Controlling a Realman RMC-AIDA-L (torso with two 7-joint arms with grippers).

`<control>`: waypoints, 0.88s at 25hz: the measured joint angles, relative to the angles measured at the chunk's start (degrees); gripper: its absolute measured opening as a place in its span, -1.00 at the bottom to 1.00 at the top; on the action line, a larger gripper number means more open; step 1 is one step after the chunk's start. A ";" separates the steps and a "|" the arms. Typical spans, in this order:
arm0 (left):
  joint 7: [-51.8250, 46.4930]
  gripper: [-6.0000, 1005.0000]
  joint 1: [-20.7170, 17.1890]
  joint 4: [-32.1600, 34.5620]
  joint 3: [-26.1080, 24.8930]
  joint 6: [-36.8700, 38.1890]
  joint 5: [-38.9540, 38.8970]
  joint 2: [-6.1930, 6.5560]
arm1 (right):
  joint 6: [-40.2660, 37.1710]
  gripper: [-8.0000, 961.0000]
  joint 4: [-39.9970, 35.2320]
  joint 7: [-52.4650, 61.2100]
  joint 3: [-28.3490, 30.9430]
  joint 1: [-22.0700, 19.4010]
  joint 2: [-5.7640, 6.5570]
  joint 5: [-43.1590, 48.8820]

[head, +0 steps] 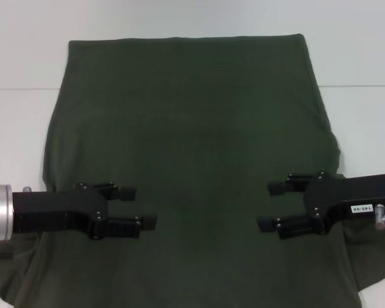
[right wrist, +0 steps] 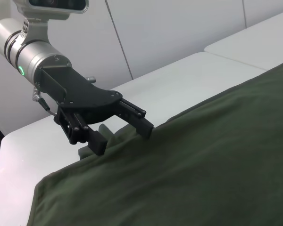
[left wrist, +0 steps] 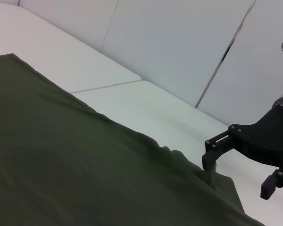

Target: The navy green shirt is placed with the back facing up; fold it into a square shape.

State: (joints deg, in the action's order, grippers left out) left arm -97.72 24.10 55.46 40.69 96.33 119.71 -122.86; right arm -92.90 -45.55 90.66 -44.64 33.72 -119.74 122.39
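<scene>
The white table [head: 19,128] carries everything, and the navy green shirt [head: 192,141] covers most of its middle, spread flat with a plain side up, its straight far edge running across the top of the head view and its nearer part spilling toward the robot. The sides are still spread out, with the sleeves sticking out left and right, so the cloth is not yet a square.

As a judgement, the shirt is light, soft cotton: limp, quick to sag and wrinkle, with nothing stiff to push against, so it should be pinched at an edge or corner on both sides together and lifted evenly; a one-sided pull would drag it askew.

The left end effector [head: 141,206] reaches in from the robot's left over the near part of the shirt, fingers pointing inward, spread apart and holding nothing. The right end effector [head: 269,206] mirrors it from the right, also spread and empty. In the wrist views each sits close above the cloth near a side edge; whether a lower fingertip touches the fabric I cannot tell
</scene>
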 joint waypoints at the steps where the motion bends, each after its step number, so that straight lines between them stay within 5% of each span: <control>1: -0.01 0.80 0.00 -0.01 0.00 0.01 0.00 0.00 | -0.04 0.96 0.01 0.00 0.00 -0.03 0.02 0.00; 16: -1.10 0.78 0.25 0.34 -0.43 0.94 -0.10 0.09 | -0.34 0.96 0.03 0.14 0.12 -0.17 0.07 -0.12; 22: -11.86 0.77 -0.07 0.19 -12.60 1.14 -1.34 1.03 | 1.97 0.96 0.00 7.12 4.48 -0.02 0.18 -0.23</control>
State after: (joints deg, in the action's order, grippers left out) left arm -109.58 24.03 55.65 28.10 97.47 118.37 -121.83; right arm -90.93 -45.56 97.78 -40.16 33.71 -119.56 122.15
